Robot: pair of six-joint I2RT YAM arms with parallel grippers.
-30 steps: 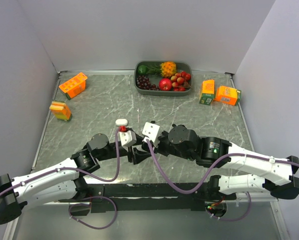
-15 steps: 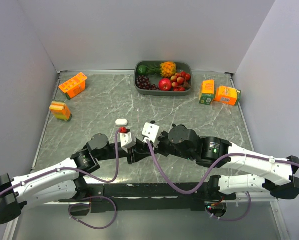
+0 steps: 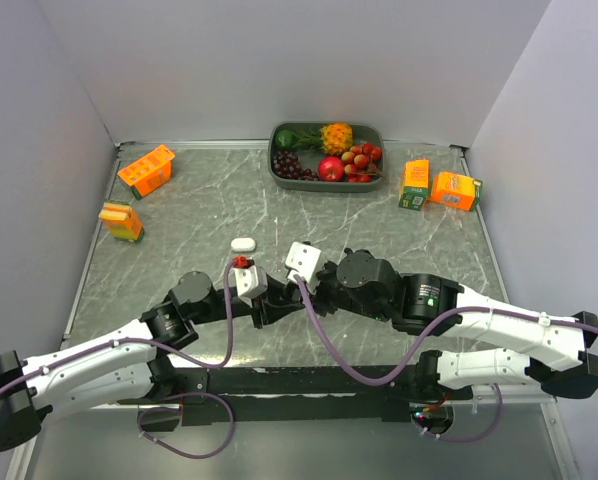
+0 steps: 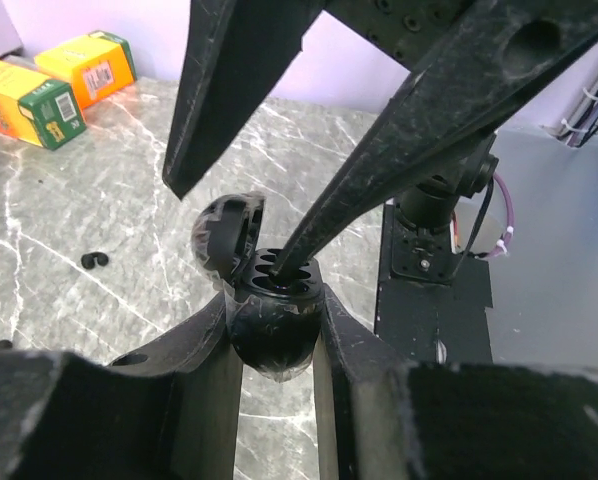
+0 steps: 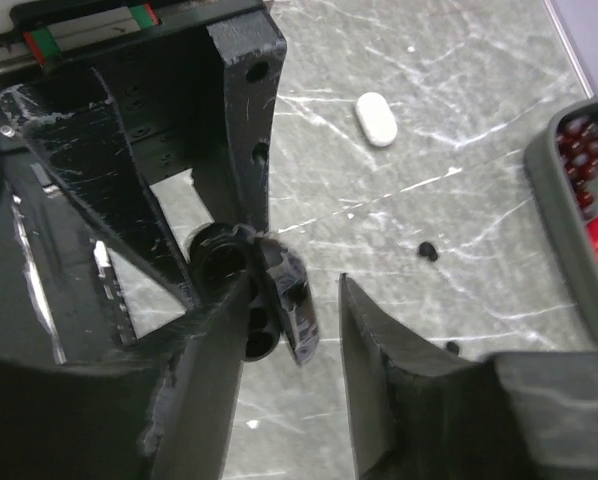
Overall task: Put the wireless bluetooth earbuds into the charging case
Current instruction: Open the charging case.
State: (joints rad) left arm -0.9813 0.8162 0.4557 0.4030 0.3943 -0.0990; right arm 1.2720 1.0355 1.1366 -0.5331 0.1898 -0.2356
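From above, the left arm (image 3: pixel 99 365) and the right arm (image 3: pixel 499 325) met wrist to wrist near the middle of the marble table (image 3: pixel 379 225). A white pill-shaped case (image 3: pixel 243 243) lay just beyond them at 11 o'clock. A fruit tray (image 3: pixel 324 186) sat at 12 o'clock on the far edge, and orange cartons (image 3: pixel 146 170) stood at 10 and 2 o'clock. In the left wrist view, the left gripper (image 4: pixel 276 322) was clamped on the black charging case (image 4: pixel 271 345). The case was upright, with its lid (image 4: pixel 227 232) tipped open toward 10 o'clock. The right gripper (image 4: pixel 231 225) hung in from 12 o'clock with its fingers spread wide, one tip at the case's open well. A black earbud (image 4: pixel 94 260) lay on the table at 9 o'clock, well apart from the case. In the right wrist view, the right gripper's fingers stood apart, and the open case showed at the tip of one of them. Whether that gripper carried a bud could not be told. Another black earbud (image 5: pixel 429 251) lay on the marble at 3 o'clock of the case, and the white case was at 1 o'clock.
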